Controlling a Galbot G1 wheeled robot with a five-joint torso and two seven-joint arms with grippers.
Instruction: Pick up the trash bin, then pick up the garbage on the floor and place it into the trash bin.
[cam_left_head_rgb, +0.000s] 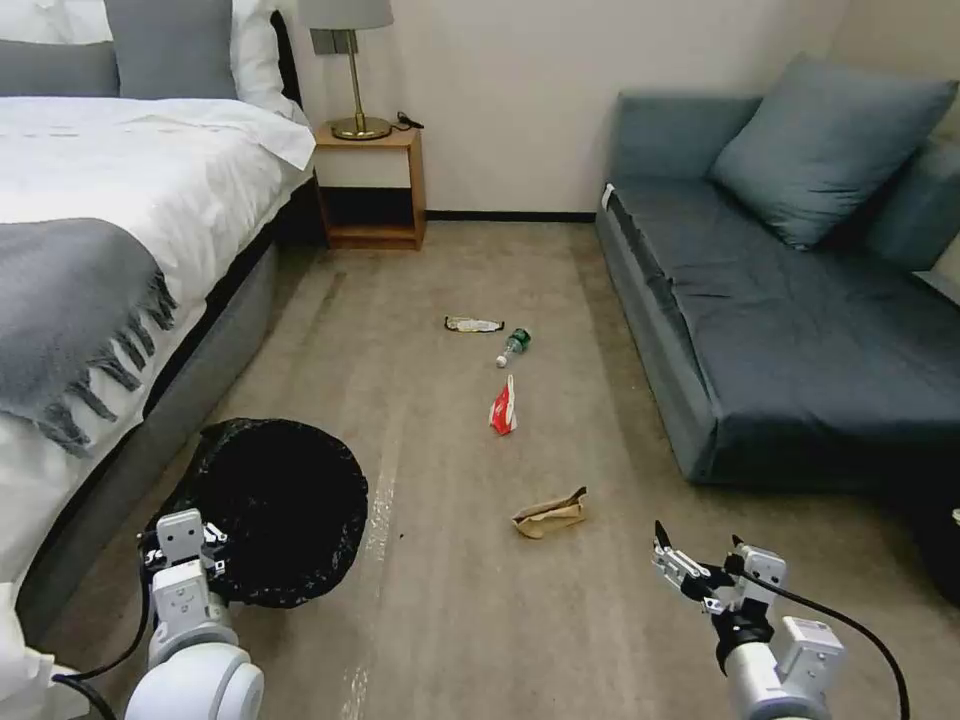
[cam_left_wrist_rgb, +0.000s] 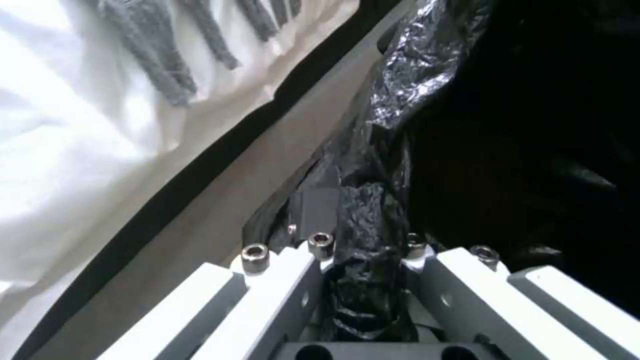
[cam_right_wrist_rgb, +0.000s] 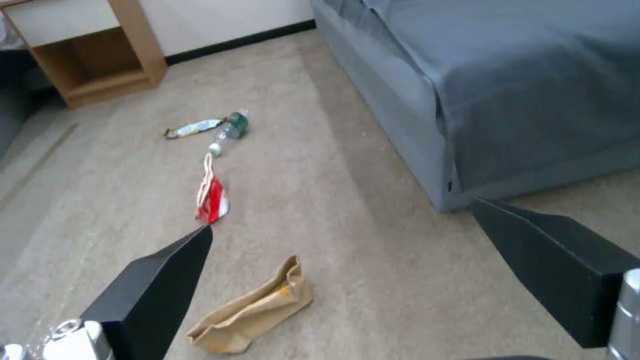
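no readable text, brands, numbers or signs anywhere; green label on the small bottle (cam_left_head_rgb: 513, 345), print on the red-and-white packet (cam_left_head_rgb: 504, 408) and on the flat wrapper (cam_left_head_rgb: 472, 324) all too small to make out; brown paper bag (cam_left_head_rgb: 549, 514) plain, black liner of the trash bin (cam_left_head_rgb: 275, 510) unmarked

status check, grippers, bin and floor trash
Left gripper shut on trash bin rim. Right gripper open, to the right of brown paper bag. All four garbage pieces on floor. Path unobstructed.
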